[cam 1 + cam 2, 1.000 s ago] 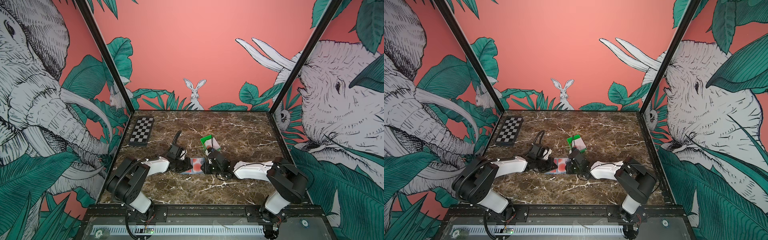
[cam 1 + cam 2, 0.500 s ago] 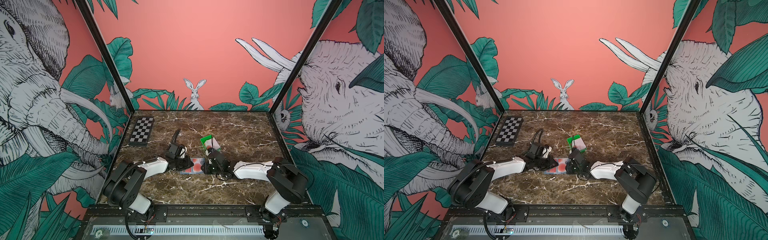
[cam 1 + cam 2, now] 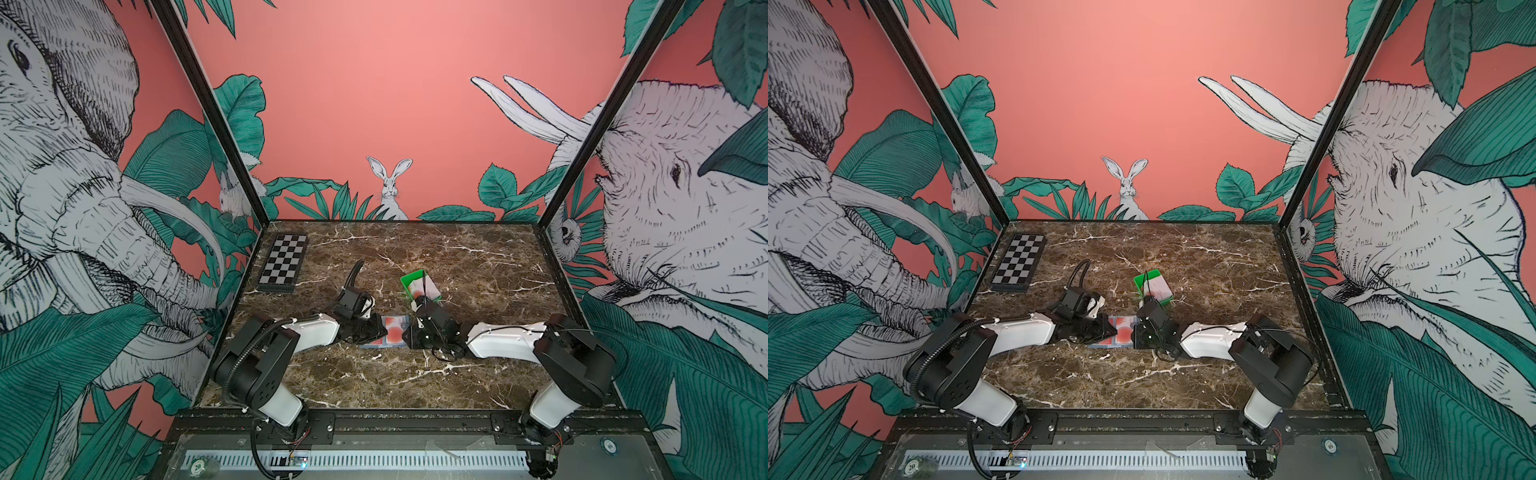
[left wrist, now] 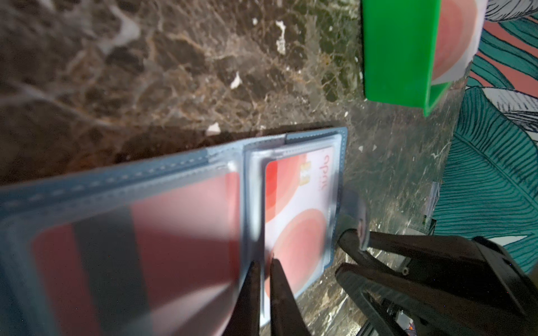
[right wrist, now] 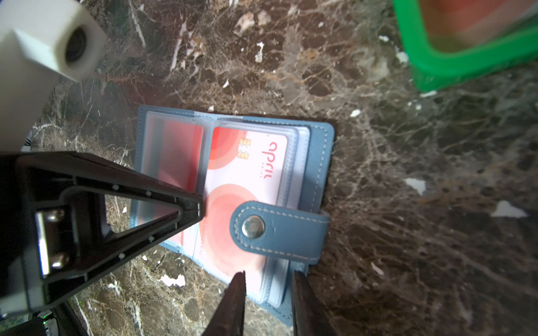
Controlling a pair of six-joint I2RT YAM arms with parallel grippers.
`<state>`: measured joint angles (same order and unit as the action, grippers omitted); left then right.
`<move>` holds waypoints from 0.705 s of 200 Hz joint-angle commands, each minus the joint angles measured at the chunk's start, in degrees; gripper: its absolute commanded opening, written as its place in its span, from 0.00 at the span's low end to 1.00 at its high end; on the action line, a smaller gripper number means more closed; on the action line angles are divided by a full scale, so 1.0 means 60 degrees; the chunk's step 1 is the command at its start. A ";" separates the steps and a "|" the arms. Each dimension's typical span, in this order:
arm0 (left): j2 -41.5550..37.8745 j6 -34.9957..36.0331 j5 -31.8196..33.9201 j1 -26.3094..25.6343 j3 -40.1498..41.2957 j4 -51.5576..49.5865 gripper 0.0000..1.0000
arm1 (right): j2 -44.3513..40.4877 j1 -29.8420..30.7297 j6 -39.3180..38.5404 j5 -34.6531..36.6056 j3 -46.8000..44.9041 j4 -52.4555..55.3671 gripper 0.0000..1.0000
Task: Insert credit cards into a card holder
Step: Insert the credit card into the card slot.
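- Nearly touching, the two black fingers of the left gripper [image 4: 263,263] leave only a sliver between them. Their tips sit at the inner edge of a clear plastic sleeve [image 5: 152,136], close to the spine. Whether the film is caught between them cannot be told.
- That sleeve holds a red credit card [image 5: 179,151] with a dark stripe, reverse side up.
- Both belong to the slate-blue, stitched, wallet-like card holder [image 5: 320,151], which lies open and flat on the table between the two grippers in both top views.
- On the page beside the left gripper's tips, a pale credit card [image 5: 253,163] with red-orange circles and a gold chip sits in the top sleeve of a stack.
- The holder's blue snap tab [image 5: 288,229] is folded over this pale card, metal stud up.
- The right gripper [image 5: 268,275] has its dark fingers spread apart. Its tips are over the holder's edge on the tab side, one above the pale card and one above the blue cover, with the ends of the sleeve stack between them. Whether they press down cannot be told.
- A green plastic tray [image 3: 409,279] stands farther back, near the right gripper and apart from the holder, with loose cards [image 3: 427,289] of the same pale, red-circled kind in it.
- Everything rests on the brown marble tabletop [image 3: 478,266].
- A black-and-white checkerboard [image 3: 284,264] lies at the far left corner, well apart.
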<state>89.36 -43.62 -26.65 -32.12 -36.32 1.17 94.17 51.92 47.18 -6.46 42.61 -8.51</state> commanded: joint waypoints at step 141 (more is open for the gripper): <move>0.0326 0.0107 0.0289 -0.0125 -0.0043 -0.0185 0.06 | 0.0475 0.0033 0.0092 -0.0534 0.0384 -0.0668 0.27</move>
<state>90.35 -43.24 -26.04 -32.49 -36.67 1.21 96.16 51.92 47.42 -8.47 44.01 -9.72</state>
